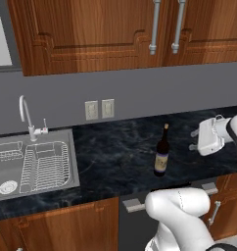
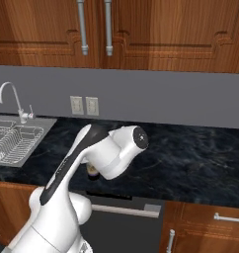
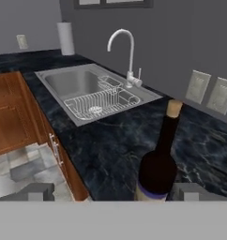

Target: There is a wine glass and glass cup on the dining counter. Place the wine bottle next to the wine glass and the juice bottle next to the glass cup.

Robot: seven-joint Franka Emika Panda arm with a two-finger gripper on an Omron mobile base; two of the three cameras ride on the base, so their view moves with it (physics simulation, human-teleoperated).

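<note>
The wine bottle [image 1: 162, 156] stands upright on the black table [image 1: 115, 152] beside the sink [image 1: 35, 164], well clear of the wall and its two sockets [image 1: 99, 109]. The gripper [image 1: 195, 139] hangs to the bottle's right at about shoulder height, turned sideways toward it, and in the hand view its two grey fingertips [image 3: 35, 191] sit wide apart at the bottom with the bottle's lower body between them but further ahead. The gripper is fully open and holds nothing.

The step in hand looks like the approach to grasp the bottle. To do it well, the gripper should go straight in along its present line until the body of the bottle, not the narrow neck, lies between the fingers. The bottle sits a little toward the right fingertip in the hand view, so a slight sideways correction would centre it and keep one finger from nudging it first. A tall bottle on a small base tips easily; closing on the wide part above the label, with the fingers level, would be the steadier hold. Then lift straight up before swinging away.
</note>
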